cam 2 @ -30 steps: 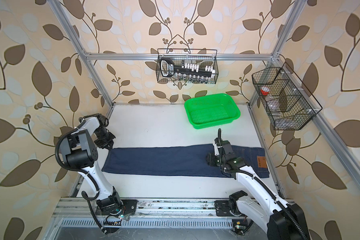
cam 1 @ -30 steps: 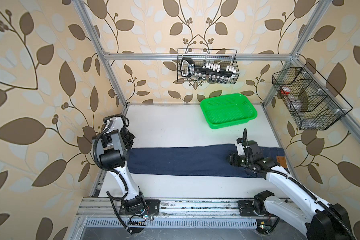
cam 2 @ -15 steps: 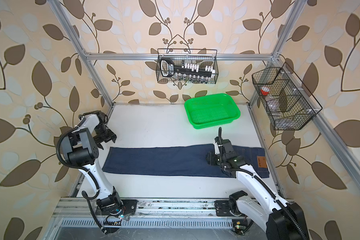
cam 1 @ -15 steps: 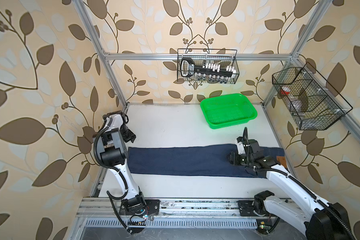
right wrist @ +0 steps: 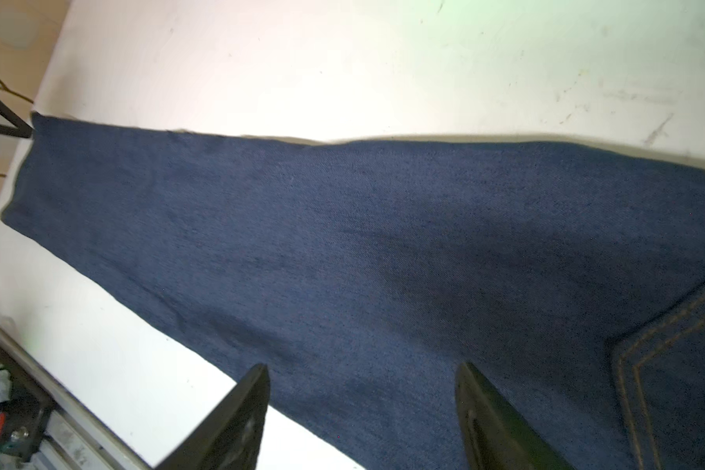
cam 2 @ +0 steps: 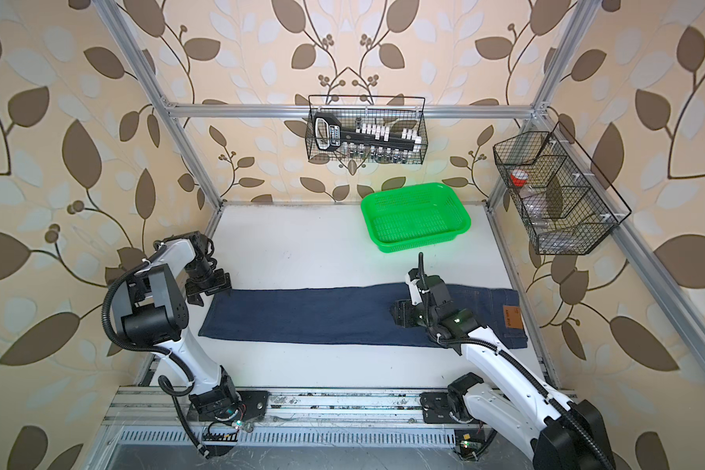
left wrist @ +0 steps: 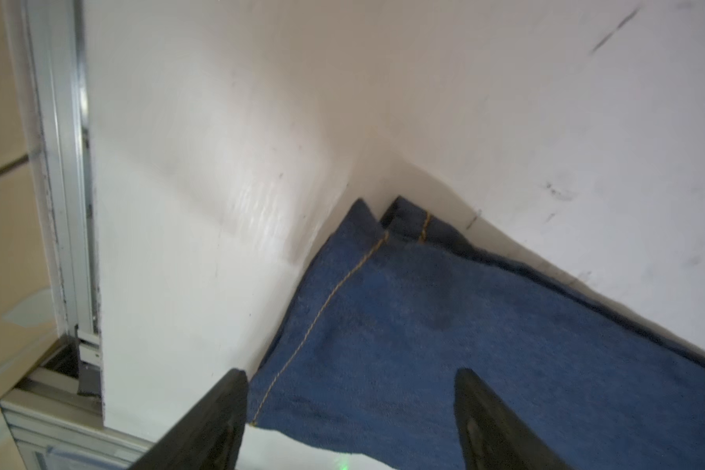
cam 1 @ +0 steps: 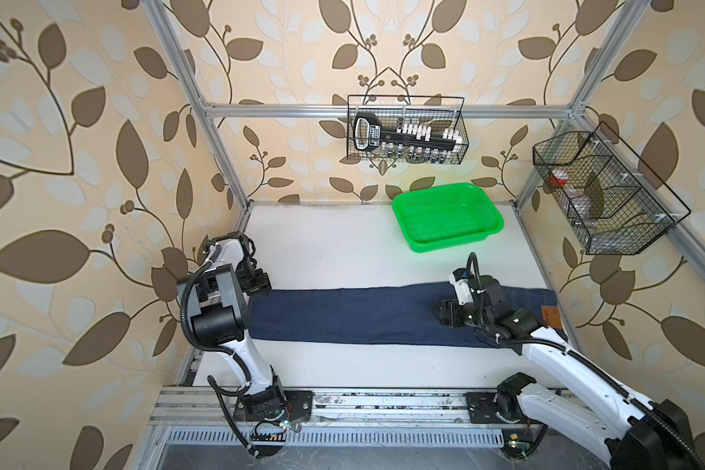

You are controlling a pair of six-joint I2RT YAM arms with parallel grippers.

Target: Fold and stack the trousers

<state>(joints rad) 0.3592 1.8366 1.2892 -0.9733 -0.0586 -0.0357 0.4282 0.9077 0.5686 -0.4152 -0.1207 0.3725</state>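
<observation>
- Jeans (cam 1: 355,315) lie flat as one long strip across the table (cam 1: 342,248), from 9 o'clock to 3 o'clock, a little to the 6 side of centre; the legs look laid one on the other, so I judge the lengthwise fold done and the crosswise folds not yet begun
- Waist end sits at 3 o'clock, marked by the brown patch (cam 1: 551,315); the hem (left wrist: 326,301) sits at 9, close to the frame rail; laid so, each end falls to the arm nearest it
- My left claw (left wrist: 350,378) hangs over the hem corner at 9 o'clock, jaws spread wide, nothing pinched; in its wrist view one finger is over bare table past the cloth edge and the other over denim; I judge it is set astride that edge to take the corner and carry it toward the waist
- My right claw (right wrist: 362,370) is released too, jaws apart above the thigh part near 3 o'clock, just short of the pocket seam (right wrist: 668,333); the cloth beneath is flat, not gathered; whether my tips touch the denim I cannot tell
- Basket (cam 1: 456,243) stands at 1 o'clock, well apart from the jeans; whether it is meant as the stacking place I cannot tell
- Hem layers sit slightly offset at the corner; a shallow pinch there might catch only the top leg, so a deeper bite seems wise
</observation>
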